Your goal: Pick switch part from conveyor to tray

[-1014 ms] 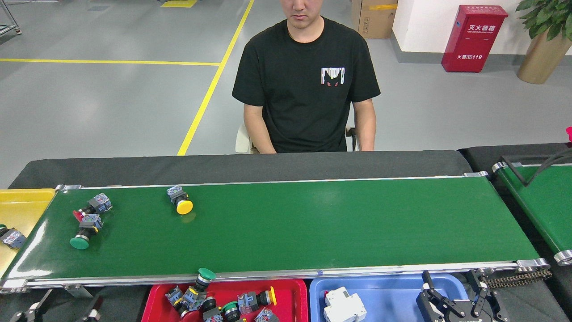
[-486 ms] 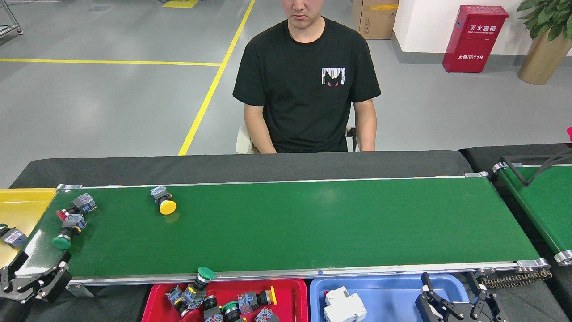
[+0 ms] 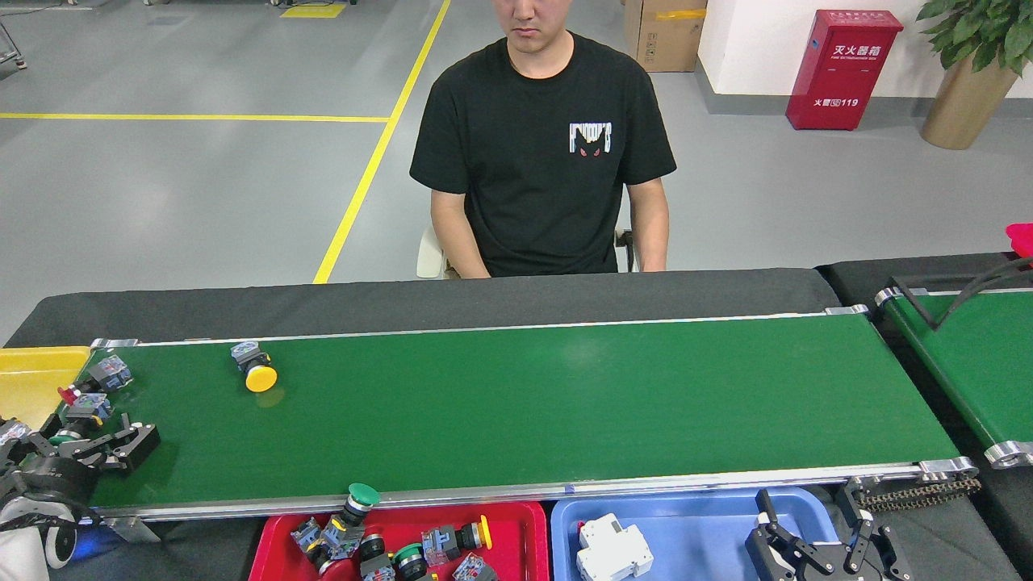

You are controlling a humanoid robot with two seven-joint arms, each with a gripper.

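- The left gripper [image 3: 97,440] sits over the near-left end of the conveyor [image 3: 516,403], its dark fingers [image 3: 133,444] spread open and gripping nothing
- A green-capped switch part [image 3: 77,424] lies on the belt right at those fingers, partly hidden behind them; I cannot tell whether they touch it
- Just beyond it, farther from the fingers, lies a red-capped switch part [image 3: 97,379], close to the belt's left end
- A yellow-capped switch part [image 3: 254,367] lies on its side well to the right of the left fingers, near the far rail
- The yellow tray [image 3: 32,375] stands just left of the left fingers, off the belt's end
- The right gripper [image 3: 823,549] hangs over the blue tray [image 3: 694,524] at the near-right, fingers [image 3: 771,520] apart and empty
- A white breaker-like block [image 3: 609,549] lies in the blue tray, left of the right fingers
- The red tray [image 3: 516,524], between the two grippers below the near rail, holds several switch parts, one green-capped one [image 3: 359,500] leaning on its rim
- A person in a black T-shirt [image 3: 541,153] sits beyond the black counter [image 3: 420,303]
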